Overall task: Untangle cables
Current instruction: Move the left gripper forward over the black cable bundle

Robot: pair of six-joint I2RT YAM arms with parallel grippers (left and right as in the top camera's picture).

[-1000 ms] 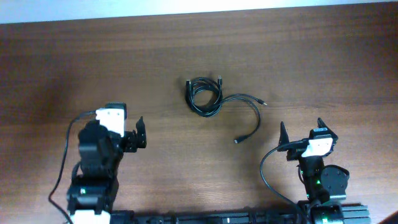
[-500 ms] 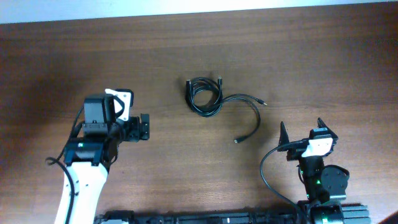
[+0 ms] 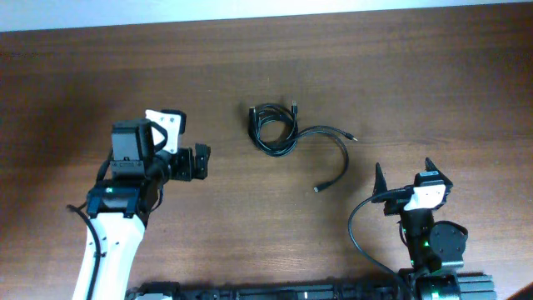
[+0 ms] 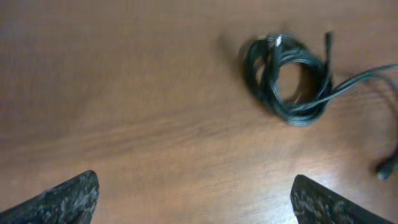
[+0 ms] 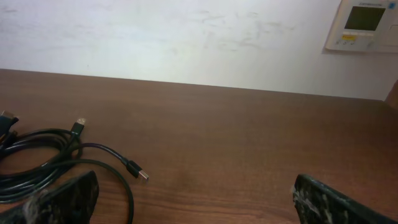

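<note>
Cables [image 3: 293,137] lying on wooden table [image 3: 416,75]: tight coil [image 3: 258,129] with loose cord [image 3: 345,158] curving off right of coil, then bending down to a small plug. Left gripper [image 3: 202,161] left of coil and slightly below it, well apart, fingers spread wide, holding nothing. Right gripper [image 3: 405,177] below and right of coil, near loose cord's end without touching, likewise wide and empty. Coil blurred in left wrist view.

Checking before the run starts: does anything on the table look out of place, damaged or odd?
Nothing stands out. The cables lie on the table as a tight coil with loose tails curving right; no damage or spill visible.
</note>
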